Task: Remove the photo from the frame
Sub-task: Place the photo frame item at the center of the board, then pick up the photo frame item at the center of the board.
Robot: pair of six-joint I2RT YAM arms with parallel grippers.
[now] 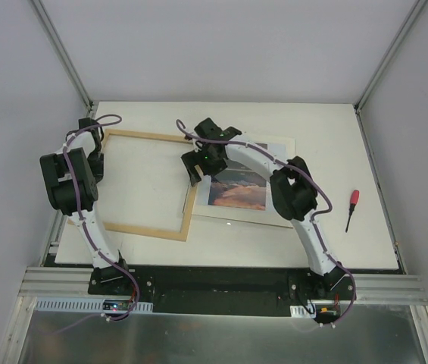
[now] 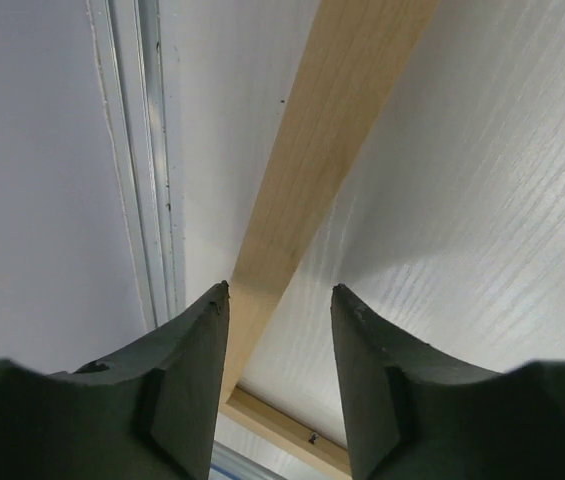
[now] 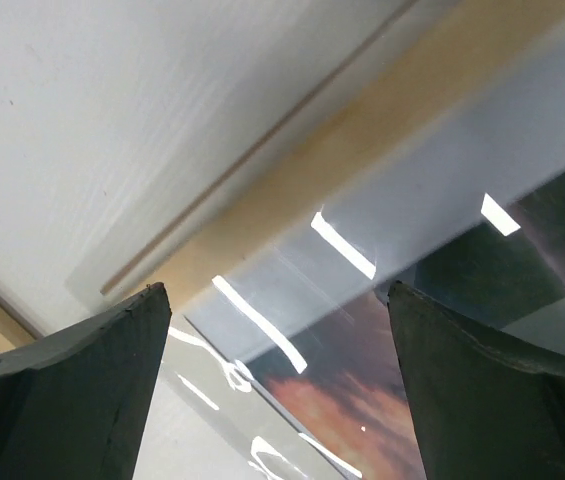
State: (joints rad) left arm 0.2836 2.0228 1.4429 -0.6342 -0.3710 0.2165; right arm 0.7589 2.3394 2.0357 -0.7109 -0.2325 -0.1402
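Left gripper (image 2: 279, 290): dark, wedge-shaped fingers only narrowly apart. They straddle the left rail of the frame (image 1: 145, 136) and we see nothing clamped. Right gripper (image 3: 277, 295): fingers spread wide and holding nothing. It hovers over the frame's right rail, where that rail meets the photo (image 1: 236, 189). The frame is thin pale wood with a visible grain. It lies flat toward the left edge of the table (image 1: 259, 246), with only white showing inside it. The photo lies flat right of the table's centre, outside the frame. Its pale border is against the frame's right rail, and we cannot tell whether they overlap. The print is an orange-pink sunset, glossy, with bright light streaks reflected on it. The tabletop is a matte white board with a fine ribbed texture. A red-handled screwdriver (image 1: 351, 212) lies near the right edge. Plain grey walls (image 1: 198, 45) enclose the table, with aluminium profiles (image 1: 62, 53) running up from its far corners.
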